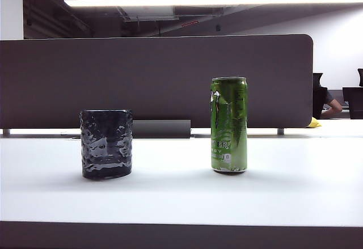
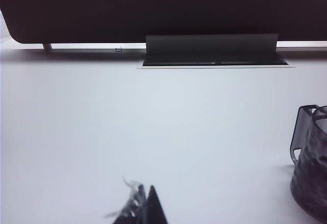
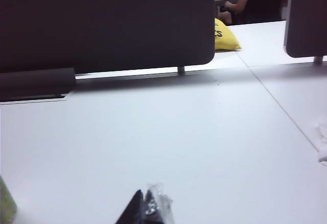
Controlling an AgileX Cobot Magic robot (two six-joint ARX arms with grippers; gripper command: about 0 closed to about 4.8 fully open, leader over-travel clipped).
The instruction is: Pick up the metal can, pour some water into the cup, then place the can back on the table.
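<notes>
Set upright and well apart on the white counter, in front of a dark partition panel: green energy-drink can to the right in the exterior view, dimpled black cup to the left, mouth up and ready to take a pour. Placed, by the look of it, so that each arm has one vessel on its own side and clear room between for tilting. Seen only in the wrist views: left end effector, tips pinched together into a narrow wedge and holding nothing, low over bare counter with the cup near the frame's edge; right end effector, likewise closed tight and empty, with a sliver of the can just in frame. No arm in the exterior view, no water visible anywhere. Judged as the very start: can not yet grasped, closed tips needing to spread before any pickup.
</notes>
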